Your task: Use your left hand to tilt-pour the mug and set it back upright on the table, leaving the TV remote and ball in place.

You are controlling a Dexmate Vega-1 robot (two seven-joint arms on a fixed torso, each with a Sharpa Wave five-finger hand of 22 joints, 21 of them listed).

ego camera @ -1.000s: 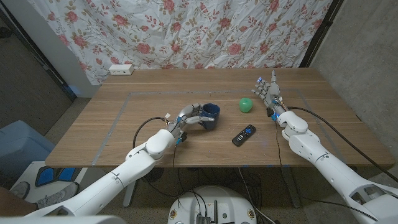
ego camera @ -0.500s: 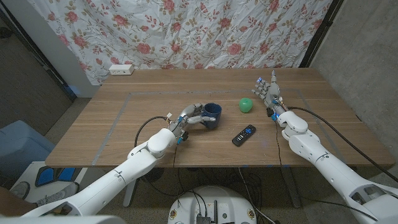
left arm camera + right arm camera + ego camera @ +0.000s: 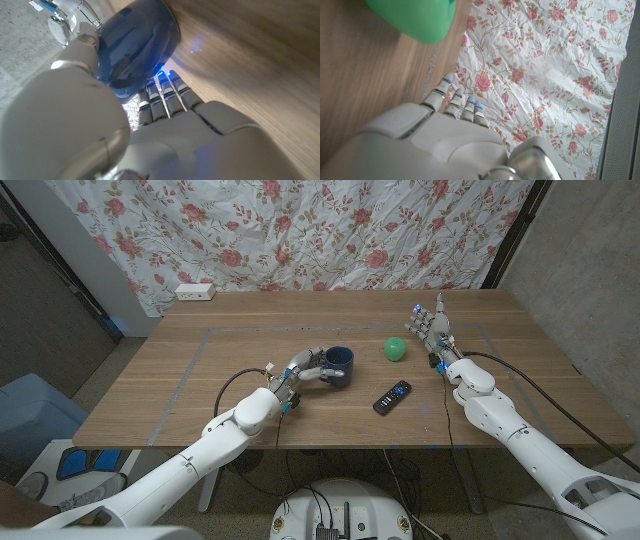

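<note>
A dark blue mug (image 3: 339, 365) stands upright on the table's middle. My left hand (image 3: 305, 371) grips it from its left side, fingers curled around its wall; the left wrist view has the mug (image 3: 135, 45) right against my fingers (image 3: 162, 97). A green ball (image 3: 396, 348) lies to the mug's right. The black TV remote (image 3: 392, 396) lies nearer the front edge, right of the mug. My right hand (image 3: 431, 330) stands on its edge right of the ball, fingers apart and holding nothing. In the right wrist view the ball (image 3: 415, 17) is beyond my right hand (image 3: 440, 135).
A white power strip (image 3: 195, 292) sits at the table's back left corner. A floral curtain (image 3: 330, 230) hangs behind the wooden table (image 3: 200, 395). A faint rectangular outline marks the tabletop.
My left hand has opened a little around the mug. The mug, ball, remote and right hand stay where they were.
</note>
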